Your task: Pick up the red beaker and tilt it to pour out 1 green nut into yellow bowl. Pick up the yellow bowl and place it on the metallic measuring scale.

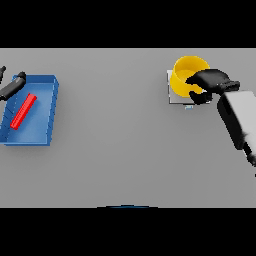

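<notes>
The yellow bowl (184, 75) stands on the metallic measuring scale (173, 99) at the far right of the table. My right hand (212, 81) reaches in from the right and is curled over the bowl's right rim, fingers inside and thumb outside. What the bowl contains is hidden. The red beaker (23, 111) lies on its side in a blue tray (46, 115) at the far left. My left hand (13, 85) hovers over the tray's back left corner with straight fingers, just above and left of the beaker, holding nothing.
The blue tray has raised walls and sits against the table's left edge. A small pale display tab (188, 107) sticks out from the scale's near side. My right forearm (239, 120) crosses the right side of the table.
</notes>
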Action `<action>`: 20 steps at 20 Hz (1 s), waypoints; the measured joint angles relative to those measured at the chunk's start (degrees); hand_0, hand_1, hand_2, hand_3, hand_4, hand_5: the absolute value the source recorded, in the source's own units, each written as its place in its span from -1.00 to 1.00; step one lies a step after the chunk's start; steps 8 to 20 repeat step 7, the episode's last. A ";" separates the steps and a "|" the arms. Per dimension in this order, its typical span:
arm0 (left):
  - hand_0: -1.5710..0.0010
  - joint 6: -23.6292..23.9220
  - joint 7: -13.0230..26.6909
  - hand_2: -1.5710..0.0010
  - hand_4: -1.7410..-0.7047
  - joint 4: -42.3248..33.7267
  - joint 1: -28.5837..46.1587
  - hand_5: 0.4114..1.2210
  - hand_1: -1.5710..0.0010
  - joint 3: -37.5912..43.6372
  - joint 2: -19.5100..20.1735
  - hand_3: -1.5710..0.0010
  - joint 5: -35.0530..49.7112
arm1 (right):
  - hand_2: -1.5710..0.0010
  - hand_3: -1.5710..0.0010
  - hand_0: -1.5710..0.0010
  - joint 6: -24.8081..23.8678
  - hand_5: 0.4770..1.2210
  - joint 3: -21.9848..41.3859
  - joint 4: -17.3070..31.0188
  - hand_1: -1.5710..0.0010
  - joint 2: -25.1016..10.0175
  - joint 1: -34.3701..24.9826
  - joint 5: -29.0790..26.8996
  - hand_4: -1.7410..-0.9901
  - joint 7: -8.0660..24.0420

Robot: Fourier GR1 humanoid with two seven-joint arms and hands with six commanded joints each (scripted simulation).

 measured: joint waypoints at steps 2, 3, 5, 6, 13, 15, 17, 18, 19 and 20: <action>1.00 0.56 0.37 1.00 0.97 -0.17 -0.64 -0.29 1.00 0.09 -0.04 1.00 -0.18 | 0.60 0.48 0.85 -0.59 -0.06 0.58 0.40 0.75 0.36 -0.04 0.56 -0.24 -0.61; 1.00 0.46 0.46 1.00 0.97 0.28 -0.62 -0.29 1.00 0.09 -0.15 1.00 -0.17 | 0.68 0.52 0.88 -0.32 -0.10 0.45 0.70 0.80 0.30 -0.36 0.52 -0.20 -0.39; 1.00 -0.04 -0.24 1.00 0.97 0.74 -0.44 -0.30 1.00 0.34 -0.15 1.00 0.09 | 0.79 0.59 0.92 0.58 -0.17 0.34 1.36 0.87 0.25 -0.43 0.43 -0.15 0.34; 1.00 0.34 0.00 1.00 0.97 0.22 -0.39 -0.30 1.00 0.13 -0.09 1.00 -0.13 | 0.84 0.62 0.94 0.65 -0.21 0.29 1.68 0.90 0.14 -0.51 0.49 -0.12 0.56; 1.00 0.04 0.23 1.00 0.97 0.47 -0.69 -0.30 1.00 0.11 -0.17 1.00 -0.11 | 0.87 0.65 0.95 1.13 -0.24 0.29 1.20 0.92 -0.13 -0.39 0.35 -0.12 0.56; 1.00 0.04 0.23 1.00 0.97 0.47 -0.69 -0.30 1.00 0.11 -0.17 1.00 -0.11 | 0.87 0.65 0.95 1.13 -0.24 0.29 1.20 0.92 -0.13 -0.39 0.35 -0.12 0.56; 1.00 0.04 0.23 1.00 0.97 0.47 -0.69 -0.30 1.00 0.11 -0.17 1.00 -0.11 | 0.87 0.65 0.95 1.13 -0.24 0.29 1.20 0.92 -0.13 -0.39 0.35 -0.12 0.56; 1.00 0.04 0.23 1.00 0.97 0.47 -0.69 -0.30 1.00 0.11 -0.17 1.00 -0.11 | 0.87 0.65 0.95 1.13 -0.24 0.29 1.20 0.92 -0.13 -0.39 0.35 -0.12 0.56; 1.00 0.04 0.23 1.00 0.97 0.47 -0.69 -0.30 1.00 0.11 -0.17 1.00 -0.11 | 0.87 0.65 0.95 1.13 -0.24 0.29 1.20 0.92 -0.13 -0.39 0.35 -0.12 0.56; 1.00 0.04 0.23 1.00 0.97 0.47 -0.69 -0.30 1.00 0.11 -0.17 1.00 -0.11 | 0.87 0.65 0.95 1.13 -0.24 0.29 1.20 0.92 -0.13 -0.39 0.35 -0.12 0.56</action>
